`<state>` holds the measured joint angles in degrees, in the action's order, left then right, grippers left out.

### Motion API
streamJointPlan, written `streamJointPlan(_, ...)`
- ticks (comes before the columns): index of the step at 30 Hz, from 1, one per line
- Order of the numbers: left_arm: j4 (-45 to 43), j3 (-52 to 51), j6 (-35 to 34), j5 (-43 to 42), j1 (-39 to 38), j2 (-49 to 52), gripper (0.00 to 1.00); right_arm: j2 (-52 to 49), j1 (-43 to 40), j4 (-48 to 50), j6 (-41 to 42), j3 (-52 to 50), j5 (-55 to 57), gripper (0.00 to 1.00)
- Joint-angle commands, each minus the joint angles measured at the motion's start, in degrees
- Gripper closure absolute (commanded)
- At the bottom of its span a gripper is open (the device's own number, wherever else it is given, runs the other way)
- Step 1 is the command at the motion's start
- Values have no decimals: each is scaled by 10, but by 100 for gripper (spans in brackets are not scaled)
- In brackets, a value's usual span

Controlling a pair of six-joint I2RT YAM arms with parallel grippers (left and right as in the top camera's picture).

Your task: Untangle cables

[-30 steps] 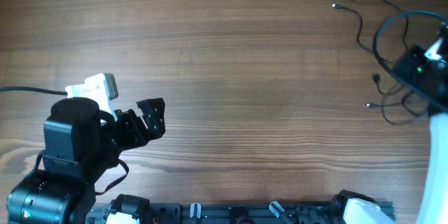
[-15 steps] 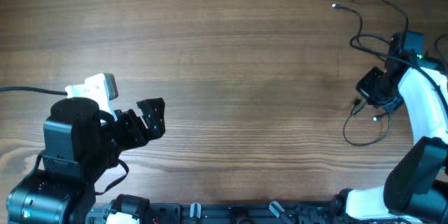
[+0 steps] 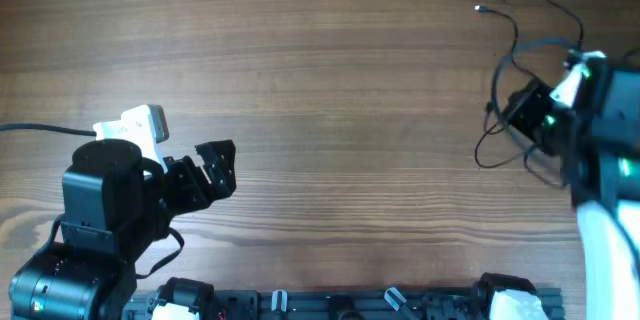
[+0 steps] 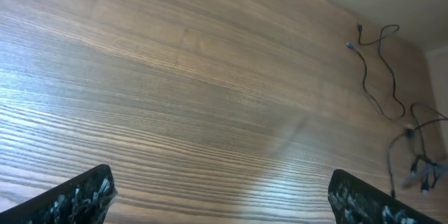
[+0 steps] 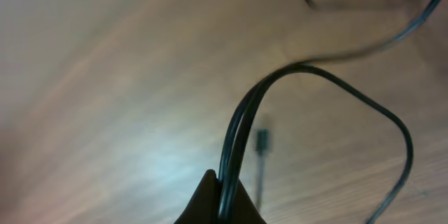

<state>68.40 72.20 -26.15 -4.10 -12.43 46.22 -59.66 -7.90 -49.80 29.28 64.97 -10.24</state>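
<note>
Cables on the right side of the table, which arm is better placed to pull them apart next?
Right. The right gripper has its jaws shut on two strands of the cables; the left gripper sits open, far across the table.

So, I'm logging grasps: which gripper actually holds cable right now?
The right gripper: its jaws pinch two strands of the cables. The left gripper is open, holding nothing.
</note>
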Motion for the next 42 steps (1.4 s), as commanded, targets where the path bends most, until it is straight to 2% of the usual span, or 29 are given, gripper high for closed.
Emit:
streamJointPlan(1, -2, 1, 9, 6, -2, -1, 0, 55, 8, 9, -11, 0, -10, 96)
streamJointPlan(4, -2, 1, 9, 6, -2, -1, 0, 52, 8, 11, -42, 0, 6, 96)
streamJointPlan(11, -2, 1, 9, 6, -2, -1, 0, -54, 8, -20, -36, 0, 229, 95)
streamJointPlan(13, -2, 1, 9, 6, -2, -1, 0, -96, 8, -54, -3, 0, 283, 96)
streamJointPlan(17, -2, 1, 9, 6, -2, -1, 0, -152, 8, -111, 96, 0, 316, 96)
streamJointPlan(19, -2, 1, 9, 6, -2, -1, 0, -174, 8, -109, 97, 0, 317, 92)
streamJointPlan(21, -2, 1, 9, 6, -2, -1, 0, -197, 8, -94, 98, 0, 323, 69)
streamJointPlan(22, -2, 1, 9, 6, -2, -1, 0, -204, 8, -83, 98, 0, 323, 48)
streamJointPlan(23, -2, 1, 9, 6, -2, -1, 0, -211, 8, -64, 97, 0, 323, 15)
streamJointPlan(24, -2, 1, 9, 6, -2, -1, 0, -213, 8, -50, 97, 0, 323, 1)
streamJointPlan(30, -2, 1, 9, 6, -2, -1, 0, -168, 8, -57, 58, 30, 272, 0)
streamJointPlan(34, -2, 1, 9, 6, -2, -1, 0, -71, 8, -85, 3, 36, 184, 0)
streamJointPlan(37, -2, 1, 9, 6, -2, -1, 0, 50, 8, -139, -58, 36, 91, 0)
streamJointPlan(42, -2, 1, 9, 6, -2, -1, 0, 173, 8, -206, -88, 36, 52, 0)
